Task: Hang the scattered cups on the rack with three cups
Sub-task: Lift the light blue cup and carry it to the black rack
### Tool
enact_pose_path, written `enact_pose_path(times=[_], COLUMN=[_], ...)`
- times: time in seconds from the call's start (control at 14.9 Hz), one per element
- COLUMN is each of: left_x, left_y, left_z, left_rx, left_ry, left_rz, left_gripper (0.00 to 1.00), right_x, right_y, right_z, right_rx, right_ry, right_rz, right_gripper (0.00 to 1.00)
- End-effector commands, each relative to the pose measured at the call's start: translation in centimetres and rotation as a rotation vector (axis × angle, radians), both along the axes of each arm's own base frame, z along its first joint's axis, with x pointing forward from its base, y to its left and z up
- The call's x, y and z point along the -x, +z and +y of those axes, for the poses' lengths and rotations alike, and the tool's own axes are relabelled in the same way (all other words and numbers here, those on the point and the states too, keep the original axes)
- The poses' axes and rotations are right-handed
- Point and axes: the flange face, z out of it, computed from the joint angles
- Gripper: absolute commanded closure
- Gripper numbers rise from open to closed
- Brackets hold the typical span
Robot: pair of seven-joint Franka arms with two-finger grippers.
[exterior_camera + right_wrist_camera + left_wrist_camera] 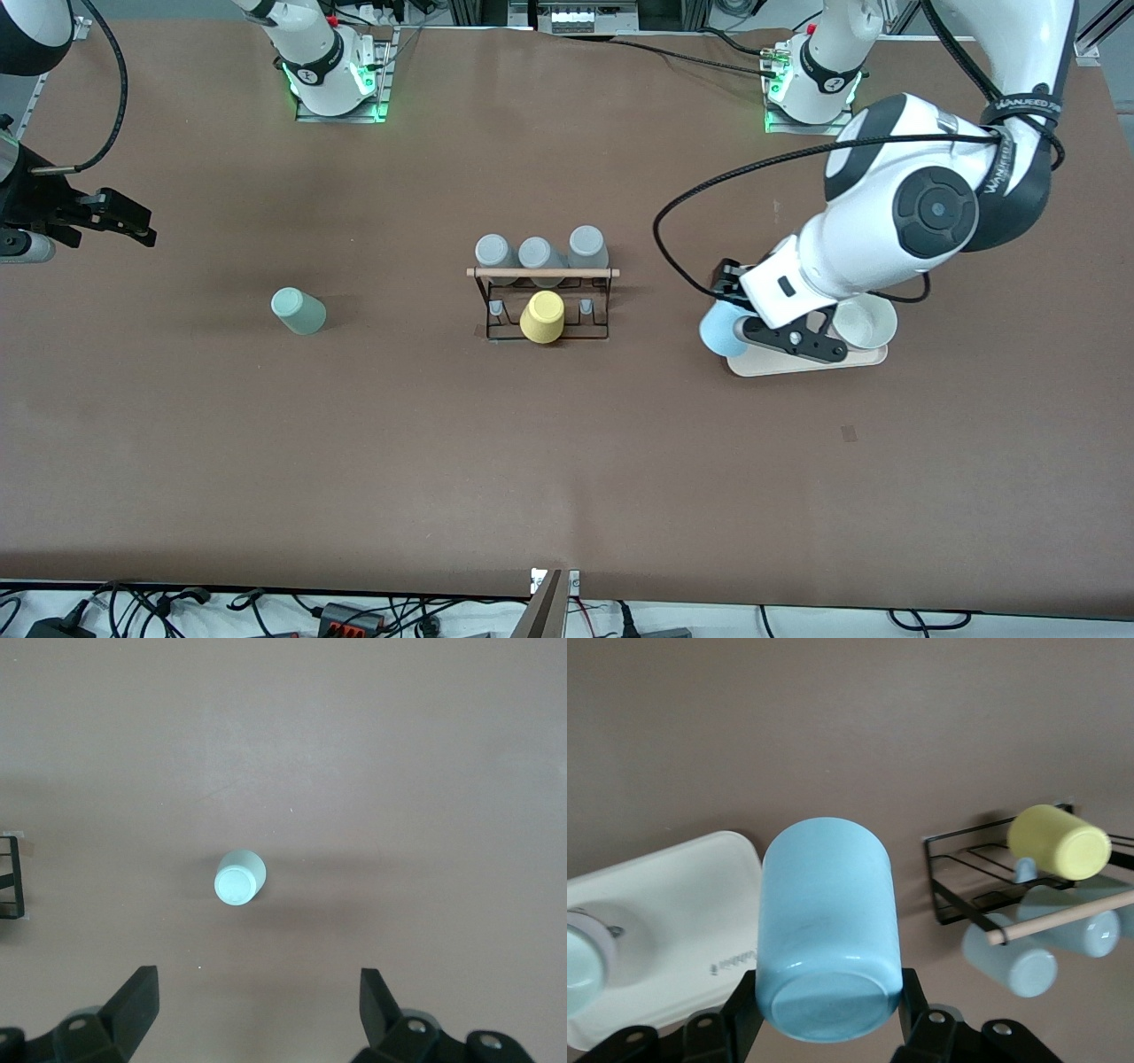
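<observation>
1. Gripping the smooth light blue cup at centre right of the front view, the left gripper is clenched on it above the cream tray, which carries a white bowl.
2. Mint green cup lies on the brown surface at left of centre.
3. Mid-frame, the black wire rack with wooden bar holds a yellow cup and three grey cups.
4. At the left edge, the right gripper hangs released.
5. "WANJEED" reads on the left arm's strap.

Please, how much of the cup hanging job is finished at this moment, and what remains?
Done: the yellow cup sits on a peg of the rack, with three grey cups beside the bar. In hand: the left claw is shut on the light blue cup over the white tray. Left: the mint green cup stands on the table; the right claw hangs open above it.
</observation>
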Motion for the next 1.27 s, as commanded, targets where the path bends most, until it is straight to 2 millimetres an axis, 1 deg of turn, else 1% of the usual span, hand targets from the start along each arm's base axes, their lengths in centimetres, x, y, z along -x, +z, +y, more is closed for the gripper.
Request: enact_pose_path(times=[0.0, 0.07, 0.13, 0.2, 0.34, 0.47, 0.6, 0.67, 0.8, 0.87, 1.01, 1.21], left_x=[-1.2, -1.4, -1.8, -2.4, -2.5, -2.3, -2.4, -2.0, -1.8, -1.3, -0.8, -0.6], left_y=[-1.6, -2.0, -1.9, -2.1, -2.1, -2.1, -3.3, -4.1, -5.4, -5.9, -7.0, -7.8], left_z=[-3.4, -5.2, -6.6, -7.1, -8.0, -8.4, -8.9, -9.8, -10.3, -11.3, -12.4, -12.6], left_rx=[0.050, 0.058, 0.066, 0.071, 0.123, 0.165, 0.160, 0.155, 0.143, 0.139, 0.132, 0.129], left_ry=[0.073, 0.079, 0.107, 0.162, 0.215, 0.231, 0.247, 0.235, 0.214, 0.200, 0.186, 0.182], left_rz=[0.050, 0.054, 0.053, 0.063, 0.112, 0.153, 0.171, 0.182, 0.196, 0.205, 0.220, 0.238], left_gripper=[0.91, 0.94, 0.95, 0.95, 0.98, 0.99, 0.99, 0.99, 0.99, 0.99, 0.99, 0.99], right_x=[0.0, 0.0, 0.0, 0.0, 0.0, 0.0, 0.0, 0.0, 0.0, 0.0, 0.0, 0.0], right_y=[0.3, 0.3, 0.2, 0.2, 0.1, 0.0, 0.0, 0.0, 0.0, -0.1, -0.2, -0.2], right_z=[0.2, 0.2, 0.2, 0.2, 0.2, 0.2, 0.2, 0.2, 0.1, 0.1, 0.1, -0.1], right_rx=[-0.006, -0.006, -0.009, -0.010, -0.010, -0.012, -0.012, -0.012, -0.013, -0.013, -0.013, -0.013], right_ry=[0.007, 0.007, 0.005, 0.004, 0.004, 0.003, 0.003, 0.003, 0.001, 0.000, 0.000, -0.005], right_rz=[-0.002, -0.002, -0.001, -0.001, 0.001, 0.002, 0.004, 0.004, 0.004, 0.004, 0.005, 0.005], right_gripper=[0.00, 0.00, 0.00, 0.00, 0.00, 0.00, 0.00, 0.00, 0.00, 0.00, 0.00, 0.00])
